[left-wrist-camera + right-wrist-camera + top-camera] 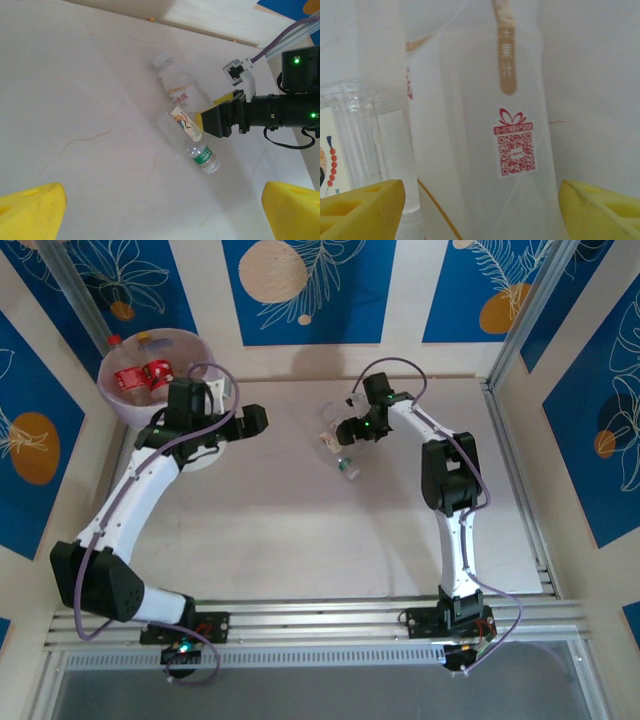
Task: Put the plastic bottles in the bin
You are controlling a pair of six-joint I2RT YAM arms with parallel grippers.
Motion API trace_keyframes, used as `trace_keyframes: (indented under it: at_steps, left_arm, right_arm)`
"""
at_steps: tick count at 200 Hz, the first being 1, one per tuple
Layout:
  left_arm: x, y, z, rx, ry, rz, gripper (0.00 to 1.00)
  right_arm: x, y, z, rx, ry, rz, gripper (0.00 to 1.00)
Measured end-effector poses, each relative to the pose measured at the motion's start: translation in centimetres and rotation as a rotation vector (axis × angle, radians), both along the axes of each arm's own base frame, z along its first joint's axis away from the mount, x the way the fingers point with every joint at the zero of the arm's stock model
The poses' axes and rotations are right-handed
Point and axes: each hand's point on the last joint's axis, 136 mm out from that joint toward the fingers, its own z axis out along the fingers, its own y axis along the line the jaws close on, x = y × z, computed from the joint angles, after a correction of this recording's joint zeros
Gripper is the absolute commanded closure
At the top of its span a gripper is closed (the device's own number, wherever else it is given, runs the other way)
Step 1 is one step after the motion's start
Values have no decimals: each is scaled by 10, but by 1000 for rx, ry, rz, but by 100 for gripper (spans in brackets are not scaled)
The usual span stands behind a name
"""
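Right gripper (pixel 480 206): jaws part-open astride bottle (pixel 485 100), table's far middle; grasp step, seemingly no grip yet. Left gripper (pixel 162 212): wide, empty. Next you close; bin (pixel 205 355) is in far-left corner.

- A robotics lab test cell: a left arm (pixel 130 490) and a right arm (pixel 450 490) are bolted to slotted aluminium rails (pixel 320 620) along the bottom of the top view.
- A plain pale bench (pixel 300 530) is boxed in by upright panels (pixel 300 290) printed with blue leaf-and-circle patterns (flat boards, set edge to edge) across the top and both sides.
- An aluminium post (pixel 530 310) stands at upper right.
- A purple cable (pixel 85 590) loops at lower left.
- A green status light (pixel 297 60) glows at upper right of the left wrist view.
- A bag-lined bin (pixel 118 405) stands at upper left.
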Motion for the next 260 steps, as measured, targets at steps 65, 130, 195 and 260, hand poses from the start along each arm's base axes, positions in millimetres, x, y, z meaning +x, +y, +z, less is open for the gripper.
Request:
trace_keyframes:
  at_steps: [65,130,195,260]
  left_arm:
    - [3,-6,1,-22,-6,3,0]
    - [6,-8,2,-33,-12,5,0]
    - [9,-20,-3,-77,17,-10,0]
    - [11,-51,2,-273,20,-50,0]
  right_arm:
    - [-3,1,-2,-10,33,-4,24]
    - [-5,0,-10,-15,77,-13,33]
    - [-9,-10,6,4,56,-55,39]
    - [-32,-22,118,122,-163,-110,40]
